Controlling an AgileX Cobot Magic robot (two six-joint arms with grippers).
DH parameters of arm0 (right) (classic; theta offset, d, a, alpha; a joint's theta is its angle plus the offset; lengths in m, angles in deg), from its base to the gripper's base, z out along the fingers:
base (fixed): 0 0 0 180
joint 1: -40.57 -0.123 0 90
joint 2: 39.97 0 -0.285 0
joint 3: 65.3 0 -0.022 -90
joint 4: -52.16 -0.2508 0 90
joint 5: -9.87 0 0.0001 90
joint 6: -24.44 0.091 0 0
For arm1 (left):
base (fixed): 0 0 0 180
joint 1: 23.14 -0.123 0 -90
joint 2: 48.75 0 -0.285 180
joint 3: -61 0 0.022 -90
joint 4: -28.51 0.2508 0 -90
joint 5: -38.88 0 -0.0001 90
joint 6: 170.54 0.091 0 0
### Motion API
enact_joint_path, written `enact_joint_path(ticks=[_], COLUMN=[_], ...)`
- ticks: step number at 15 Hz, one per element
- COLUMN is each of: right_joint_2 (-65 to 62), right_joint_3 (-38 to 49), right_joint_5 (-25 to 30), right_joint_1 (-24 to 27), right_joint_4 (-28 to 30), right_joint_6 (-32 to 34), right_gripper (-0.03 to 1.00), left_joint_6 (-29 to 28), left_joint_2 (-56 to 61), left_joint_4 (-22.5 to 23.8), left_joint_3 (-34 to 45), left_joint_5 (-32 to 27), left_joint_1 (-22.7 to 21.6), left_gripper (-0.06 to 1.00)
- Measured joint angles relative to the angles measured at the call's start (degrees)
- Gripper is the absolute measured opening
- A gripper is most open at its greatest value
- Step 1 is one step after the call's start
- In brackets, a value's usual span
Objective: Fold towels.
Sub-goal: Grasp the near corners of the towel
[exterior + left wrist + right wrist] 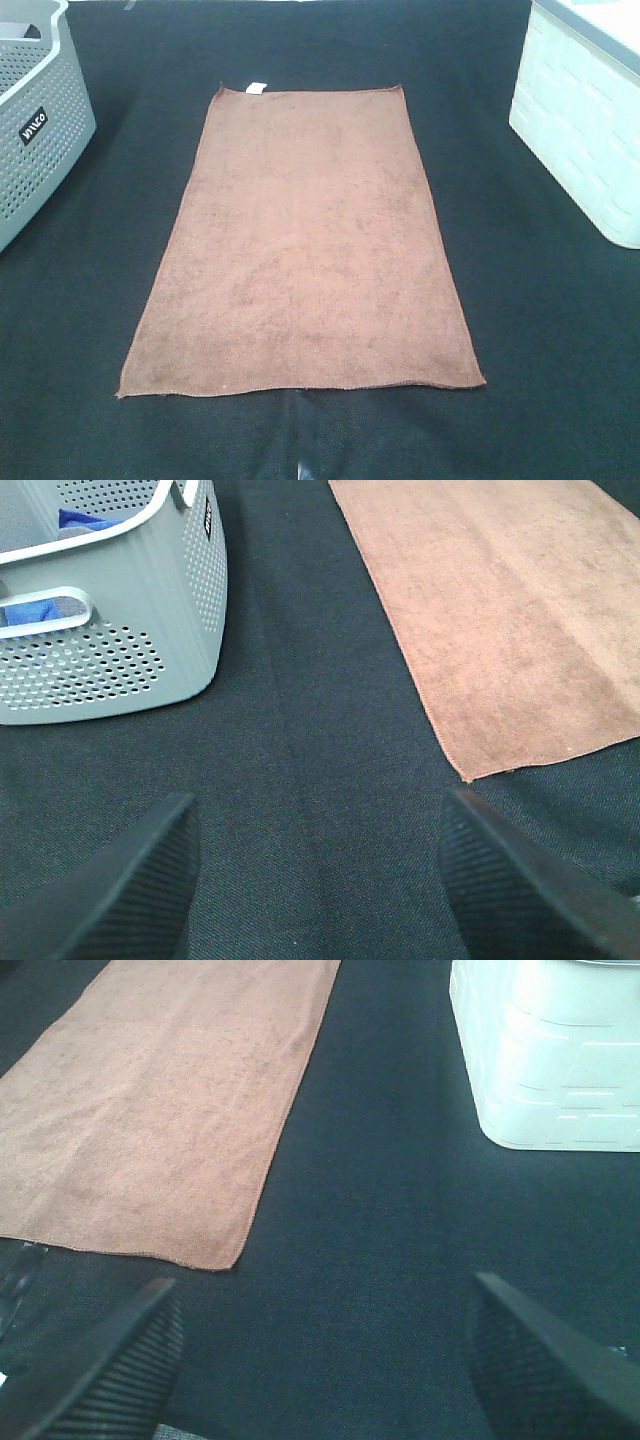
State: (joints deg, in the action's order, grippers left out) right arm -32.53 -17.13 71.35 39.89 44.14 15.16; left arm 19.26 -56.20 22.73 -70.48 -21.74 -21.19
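A reddish-brown towel (305,245) lies flat and unfolded on the black table, long side running away from me, with a small white tag (255,88) on its far short edge. It also shows in the left wrist view (510,610) and in the right wrist view (160,1100). Neither gripper shows in the exterior high view. My left gripper (315,880) is open and empty over bare cloth, short of the towel's near left corner. My right gripper (320,1360) is open and empty, short of the near right corner.
A grey perforated basket (35,125) stands at the left, with blue cloth inside seen in the left wrist view (120,610). A white bin (585,120) stands at the right, also in the right wrist view (550,1060). A strip of tape (300,440) lies near the front edge.
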Motion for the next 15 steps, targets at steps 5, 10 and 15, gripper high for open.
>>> enact_joint_path(ticks=[5,10,15], right_joint_2=[0.0,0.0,0.69], right_joint_3=[0.0,0.0,-0.23], right_joint_5=[0.0,0.0,-0.69], right_joint_1=[0.0,0.0,0.0], right_joint_4=[0.0,0.0,-0.06], right_joint_6=[0.0,0.0,0.0], right_gripper=[0.73,0.73,0.73], left_joint_6=[0.0,0.0,-0.23], left_joint_2=[0.0,0.0,-0.17], left_joint_4=[0.0,0.0,0.0], left_joint_3=[0.0,0.0,-0.23], left_joint_5=[0.0,0.0,0.69], left_joint_1=[0.0,0.0,0.0], left_gripper=[0.65,0.65,0.65])
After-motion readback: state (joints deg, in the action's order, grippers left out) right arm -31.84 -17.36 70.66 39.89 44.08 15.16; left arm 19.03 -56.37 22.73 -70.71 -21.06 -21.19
